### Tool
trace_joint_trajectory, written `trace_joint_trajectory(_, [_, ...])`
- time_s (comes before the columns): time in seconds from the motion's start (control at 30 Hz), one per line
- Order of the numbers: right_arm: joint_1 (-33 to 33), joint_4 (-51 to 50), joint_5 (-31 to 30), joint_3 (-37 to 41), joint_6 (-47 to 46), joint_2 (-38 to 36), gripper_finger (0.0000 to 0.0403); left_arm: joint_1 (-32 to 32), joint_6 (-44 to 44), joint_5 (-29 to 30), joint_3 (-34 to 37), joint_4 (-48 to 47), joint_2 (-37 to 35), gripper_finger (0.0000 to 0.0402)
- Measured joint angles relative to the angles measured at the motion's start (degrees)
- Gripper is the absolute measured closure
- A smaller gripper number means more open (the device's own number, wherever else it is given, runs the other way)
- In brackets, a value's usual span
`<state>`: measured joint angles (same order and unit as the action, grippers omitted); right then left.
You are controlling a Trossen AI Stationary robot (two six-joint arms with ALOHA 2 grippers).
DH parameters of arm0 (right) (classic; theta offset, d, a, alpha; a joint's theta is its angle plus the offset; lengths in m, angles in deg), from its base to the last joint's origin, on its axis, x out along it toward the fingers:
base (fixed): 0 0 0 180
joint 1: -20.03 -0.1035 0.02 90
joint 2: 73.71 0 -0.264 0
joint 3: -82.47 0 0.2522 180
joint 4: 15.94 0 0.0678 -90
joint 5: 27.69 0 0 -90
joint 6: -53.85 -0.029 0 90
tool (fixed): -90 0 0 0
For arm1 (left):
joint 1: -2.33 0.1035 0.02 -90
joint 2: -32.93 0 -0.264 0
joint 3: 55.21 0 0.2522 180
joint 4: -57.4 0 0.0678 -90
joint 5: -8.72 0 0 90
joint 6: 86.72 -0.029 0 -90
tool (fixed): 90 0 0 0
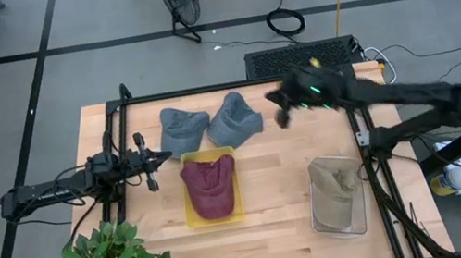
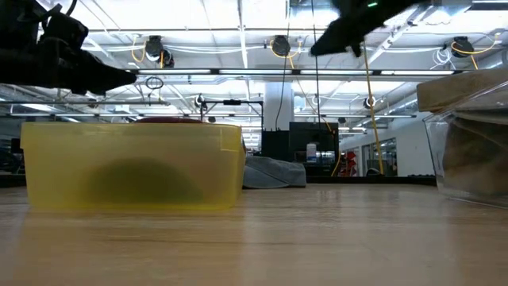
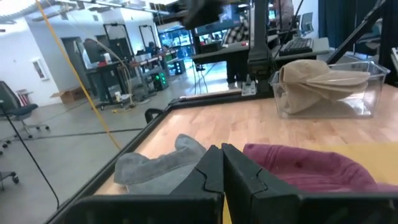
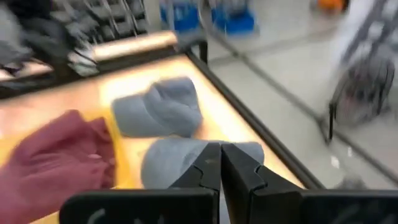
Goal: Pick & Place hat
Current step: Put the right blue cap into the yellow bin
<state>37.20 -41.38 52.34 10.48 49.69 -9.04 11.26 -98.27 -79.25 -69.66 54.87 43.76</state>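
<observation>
Yellow tray holds a maroon hat; clear bin holds a tan hat. Two grey hats lie on the table (loose). Left gripper and right gripper: fingers pressed together, empty.

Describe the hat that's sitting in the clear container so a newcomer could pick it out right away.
Start at the wooden table and find the clear bin at the edge nearest the right arm's base. The tan cap lies inside it, the only tan hat; the others are maroon or grey.
</observation>
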Motion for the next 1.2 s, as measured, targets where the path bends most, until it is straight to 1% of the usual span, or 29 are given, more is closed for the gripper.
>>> trace_joint_trajectory(0.1, [5.19, -5.85, 5.52, -11.68, -0.83, 12.25, 0.0403, -0.01, 0.04, 0.0, 0.0, -0.68, 0.02, 0.0396])
trace_joint_trajectory(0.23, [10.31, -11.21, 15.96, -25.47, -1.59, 27.21, 0.0403, 0.0, -1.62, 0.05, 0.0, -0.68, 0.02, 0.0396])
trace_joint_trajectory(0.3, [11.81, -12.94, 21.37, -31.25, -1.45, 33.34, 0.0403, -0.01, -2.6, 0.18, 0.0, -0.68, 0.02, 0.0396])
trace_joint_trajectory(0.37, [12.73, -13.0, 25.56, -35.81, -2.12, 38.46, 0.0403, 0.0, -2.99, 0.84, 0.0, -0.68, 0.02, 0.0396])
trace_joint_trajectory(0.43, [13.13, -13.01, 26.85, -39.23, -3.07, 42.59, 0.0403, 0.0, -2.94, 1.74, 0.0, -0.68, 0.02, 0.0396])
trace_joint_trajectory(0.53, [12.83, -13.49, 28.43, -41.11, 3.31, 46.77, 0.0398, 0.0, -1.9, 2.13, 0.0, -0.78, 0.02, 0.0396])
trace_joint_trajectory(0.6, [11.92, -13.88, 28.62, -41.12, 5.49, 48.34, 0.0382, 0.0, -0.91, 2.12, 0.0, -1.32, 0.02, 0.0396])
trace_joint_trajectory(0.7, [10.26, -15.16, 27.7, -41.12, 5.43, 49.17, 0.0342, 0.0, -0.17, 2.14, 0.0, -1.76, 0.02, 0.0396])
trace_joint_trajectory(0.73, [9.82, -15.73, 26.53, -41.11, 4.05, 49.14, 0.0326, 0.0, 0.1, 2.12, 0.0, -1.73, 0.02, 0.0396])
trace_joint_trajectory(0.87, [8.44, -17.56, 18.08, -41.14, 1.64, 49.0, 0.0262, 0.0, 0.94, 2.12, 0.0, -1.67, 0.02, 0.0396])
trace_joint_trajectory(0.93, [7.89, -19.16, 16.35, -41.14, 0.83, 49.06, 0.0236, 0.0, 0.95, 2.12, 0.0, -1.62, 0.02, 0.0396])
trace_joint_trajectory(1.07, [6.8, -19.49, 13.65, -39.37, 0.81, 48.9, 0.0204, 0.0, 0.26, 2.13, 0.0, -1.55, 0.02, 0.0396])
trace_joint_trajectory(1.2, [6.45, -18.14, 12.02, -35.45, 0.24, 49.15, 0.0188, 0.0, 0.06, 2.14, 0.0, -1.56, 0.02, 0.0396])
